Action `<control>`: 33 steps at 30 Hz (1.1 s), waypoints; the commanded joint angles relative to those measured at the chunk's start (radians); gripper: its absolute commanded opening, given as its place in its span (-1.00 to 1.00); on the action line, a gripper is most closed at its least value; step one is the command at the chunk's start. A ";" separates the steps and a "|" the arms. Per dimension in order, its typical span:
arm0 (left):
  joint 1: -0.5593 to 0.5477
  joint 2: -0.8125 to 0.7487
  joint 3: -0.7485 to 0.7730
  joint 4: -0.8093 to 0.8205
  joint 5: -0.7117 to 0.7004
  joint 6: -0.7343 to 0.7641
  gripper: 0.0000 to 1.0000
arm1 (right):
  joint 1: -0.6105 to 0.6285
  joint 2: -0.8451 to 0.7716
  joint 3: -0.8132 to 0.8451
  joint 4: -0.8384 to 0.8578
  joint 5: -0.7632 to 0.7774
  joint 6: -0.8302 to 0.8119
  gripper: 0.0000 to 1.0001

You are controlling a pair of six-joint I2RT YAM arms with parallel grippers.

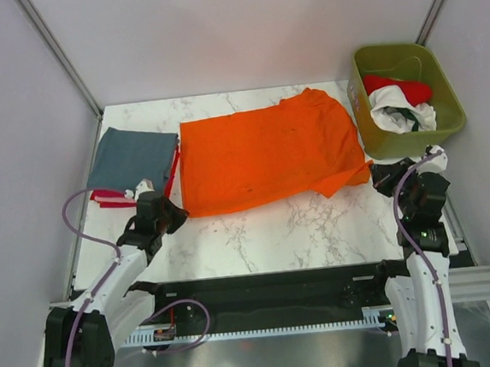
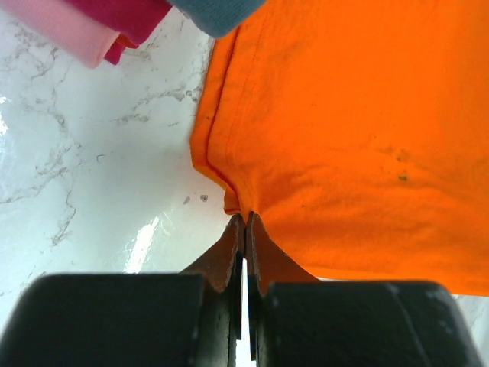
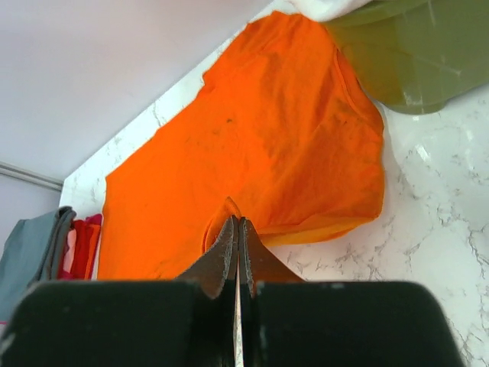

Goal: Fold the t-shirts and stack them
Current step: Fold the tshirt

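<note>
I hold the orange t-shirt (image 1: 268,151), spread flat on the bench (image 1: 318,229), by its near edge: left end effector (image 2: 244,222) pinching the corner, right end effector (image 3: 237,225) pinching a small tuck. I'd lift both evenly, keeping the hem taut.

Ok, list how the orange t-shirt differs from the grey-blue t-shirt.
The orange t-shirt lies spread over the table; the grey-blue t-shirt is folded small at its left. The orange t-shirt rests directly on the table; the grey-blue t-shirt tops red garments. The left end effector and right end effector pinch the orange t-shirt's near edge; neither holds the grey-blue t-shirt. Both are plain cloth.
</note>
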 commanded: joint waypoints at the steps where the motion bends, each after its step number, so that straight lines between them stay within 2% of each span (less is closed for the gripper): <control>1: 0.006 0.025 0.037 0.005 -0.025 -0.036 -0.95 | 0.011 0.132 0.047 -0.007 -0.068 -0.063 -1.00; 2: 0.006 0.031 0.061 -0.001 -0.028 -0.037 -0.95 | 0.028 0.216 0.086 -0.013 -0.068 -0.075 -1.00; 5: 0.004 0.066 0.112 -0.015 -0.037 -0.043 -0.95 | 0.063 0.322 0.137 -0.007 -0.028 -0.101 -1.00; 16: 0.006 0.243 0.291 -0.070 -0.109 -0.111 -0.95 | 0.183 0.617 0.355 0.035 0.186 -0.115 -1.00; 33: 0.020 0.439 0.434 -0.063 -0.158 -0.232 -0.96 | 0.195 0.925 0.610 0.042 0.203 -0.132 -1.00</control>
